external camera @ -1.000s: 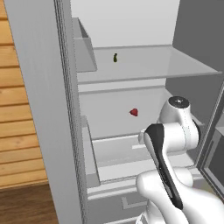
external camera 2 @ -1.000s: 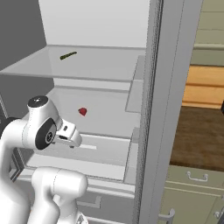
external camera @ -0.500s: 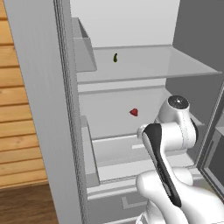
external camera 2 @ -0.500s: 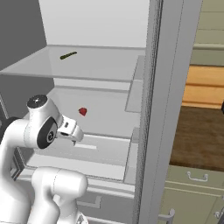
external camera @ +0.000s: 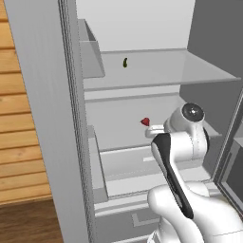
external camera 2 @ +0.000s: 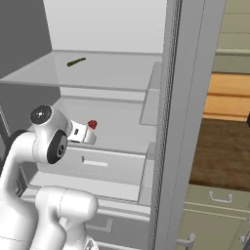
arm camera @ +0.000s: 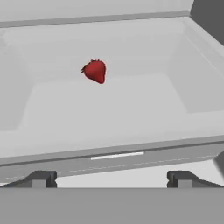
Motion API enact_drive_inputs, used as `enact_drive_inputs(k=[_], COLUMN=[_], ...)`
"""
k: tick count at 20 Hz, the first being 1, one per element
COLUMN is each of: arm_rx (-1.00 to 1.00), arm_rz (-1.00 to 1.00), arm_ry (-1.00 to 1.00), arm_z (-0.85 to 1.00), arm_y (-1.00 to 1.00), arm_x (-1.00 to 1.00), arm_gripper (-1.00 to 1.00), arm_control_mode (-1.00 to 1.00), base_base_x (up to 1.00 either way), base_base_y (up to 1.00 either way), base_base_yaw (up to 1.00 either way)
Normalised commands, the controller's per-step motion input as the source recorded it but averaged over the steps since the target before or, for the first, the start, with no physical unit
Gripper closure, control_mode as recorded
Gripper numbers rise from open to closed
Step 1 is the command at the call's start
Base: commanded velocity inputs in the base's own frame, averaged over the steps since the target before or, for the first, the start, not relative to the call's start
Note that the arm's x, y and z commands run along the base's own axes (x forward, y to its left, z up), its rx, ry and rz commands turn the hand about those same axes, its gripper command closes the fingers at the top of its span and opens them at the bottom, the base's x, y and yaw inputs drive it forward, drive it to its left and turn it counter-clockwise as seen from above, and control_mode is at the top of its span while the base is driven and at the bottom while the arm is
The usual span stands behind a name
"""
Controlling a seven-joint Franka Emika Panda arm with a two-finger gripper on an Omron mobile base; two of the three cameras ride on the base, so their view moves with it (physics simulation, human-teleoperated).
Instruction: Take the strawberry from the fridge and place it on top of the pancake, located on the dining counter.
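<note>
Fridge [external camera: 57, 95] doors stand wide, showing a white interior with a glass upper shelf [external camera: 190, 71] and a lower shelf [arm camera: 109, 109] walled like a shallow tray. Strawberry [arm camera: 95, 71] lies on that lower shelf; in the hand view it sits at about 11 o'clock from centre, well back from the front lip and apart from both side walls. The left base view places the strawberry [external camera: 145, 122] just past the white hand at its 10 o'clock; in the right base view it [external camera 2: 92, 124] sits at 1 o'clock of the hand, near but not touching. On the upper shelf lies a small dark green item [external camera: 125, 62], alone near the back, seen too in the right base view [external camera 2: 75, 62]. Door bins [external camera: 90, 57] hang at 10 o'clock in the left base view. The gripper [arm camera: 111, 178] is level with the shelf's front edge, jaws spread wide and holding nothing. Beyond the fridge, wood-plank wall [external camera: 21, 156] shows at 8 o'clock of the left base view; pale green drawers [external camera 2: 215, 215] show at 4 o'clock of the right base view.
</note>
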Motion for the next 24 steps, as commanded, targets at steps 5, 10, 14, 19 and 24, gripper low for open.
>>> enact_drive_inputs(k=[5,10,14,19,24], arm_rx=[0.0,0.0,0.0,-0.01,-0.01], arm_rz=[0.01,0.0,0.0,0.11,0.13], arm_ry=[-0.01,-0.01,0.0,0.13,0.0], arm_z=[0.02,0.0,-0.04,-0.02,-0.18], arm_y=[0.02,0.05,0.0,0.0,0.0], arm_x=[0.49,0.55,0.69,0.65,0.38], arm_gripper=[-1.0,-1.0,-1.0,-1.0,-1.0], arm_control_mode=[-1.0,-1.0,-1.0,-1.0,-1.0], base_base_x=[0.0,0.0,0.0,0.0,0.0], base_base_y=[0.0,0.0,0.0,0.0,0.0], base_base_yaw=[0.0,0.0,0.0,0.0,0.0])
